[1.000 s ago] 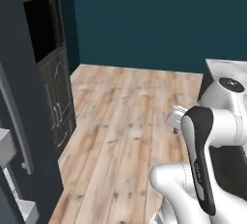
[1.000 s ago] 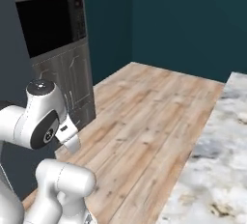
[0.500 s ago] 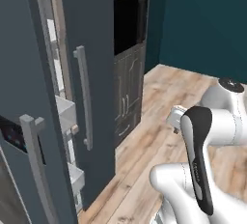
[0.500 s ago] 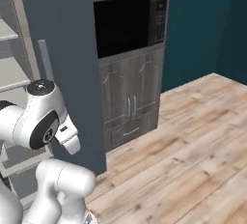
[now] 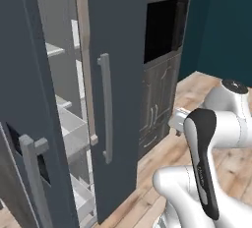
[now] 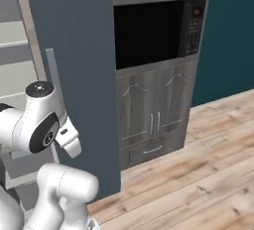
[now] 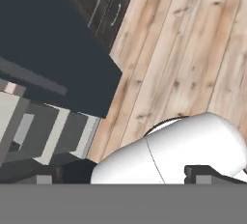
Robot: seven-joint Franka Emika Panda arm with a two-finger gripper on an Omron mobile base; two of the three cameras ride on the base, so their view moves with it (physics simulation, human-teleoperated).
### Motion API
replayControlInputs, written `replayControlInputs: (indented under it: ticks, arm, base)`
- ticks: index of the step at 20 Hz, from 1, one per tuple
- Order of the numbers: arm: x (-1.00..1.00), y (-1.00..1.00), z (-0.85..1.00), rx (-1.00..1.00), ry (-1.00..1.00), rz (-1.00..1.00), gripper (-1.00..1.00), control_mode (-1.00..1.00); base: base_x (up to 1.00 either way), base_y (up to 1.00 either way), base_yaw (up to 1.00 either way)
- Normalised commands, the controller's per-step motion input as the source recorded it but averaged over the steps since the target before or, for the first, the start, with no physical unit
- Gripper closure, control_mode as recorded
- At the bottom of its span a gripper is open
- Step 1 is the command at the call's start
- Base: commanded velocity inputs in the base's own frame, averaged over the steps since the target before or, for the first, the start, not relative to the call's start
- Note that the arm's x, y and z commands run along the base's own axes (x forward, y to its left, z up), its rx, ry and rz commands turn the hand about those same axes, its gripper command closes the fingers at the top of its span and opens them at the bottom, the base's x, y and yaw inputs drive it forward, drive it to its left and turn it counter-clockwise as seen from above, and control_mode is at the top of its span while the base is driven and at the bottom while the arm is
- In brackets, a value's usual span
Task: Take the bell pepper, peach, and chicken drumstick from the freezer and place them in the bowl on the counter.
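Freezer (image 5: 59,99) fills the left of the left base view, dark door (image 5: 115,74) ajar, pale shelves and door bins visible in the gap; foods can't be made out. Arm folded lower right, tool state can't tell. Microwave (image 6: 154,30) upper centre of right base view.

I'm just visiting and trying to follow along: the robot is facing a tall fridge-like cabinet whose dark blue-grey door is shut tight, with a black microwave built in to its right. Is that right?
Not quite. The freezer door is not shut: it stands open, and the left base view shows pale shelves and white door bins inside. The rest holds: the black microwave sits built in to its right, above grey cupboards.
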Motion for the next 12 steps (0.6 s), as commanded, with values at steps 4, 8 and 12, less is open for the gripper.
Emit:
replayControlInputs:
  ticks: [4, 8, 12]
  arm:
    - [0.0, 0.0, 0.0, 0.0, 0.0, 0.0, -1.0, 1.0]
    - [0.0, 0.0, 0.0, 0.0, 0.0, 0.0, -1.0, 1.0]
    - [0.0, 0.0, 0.0, 0.0, 0.0, 0.0, -1.0, 1.0]
  base:
    - [1.0, -0.52, 0.1]
    - [0.15, 0.21, 0.37]
    - [-0.1, 0.81, 0.73]
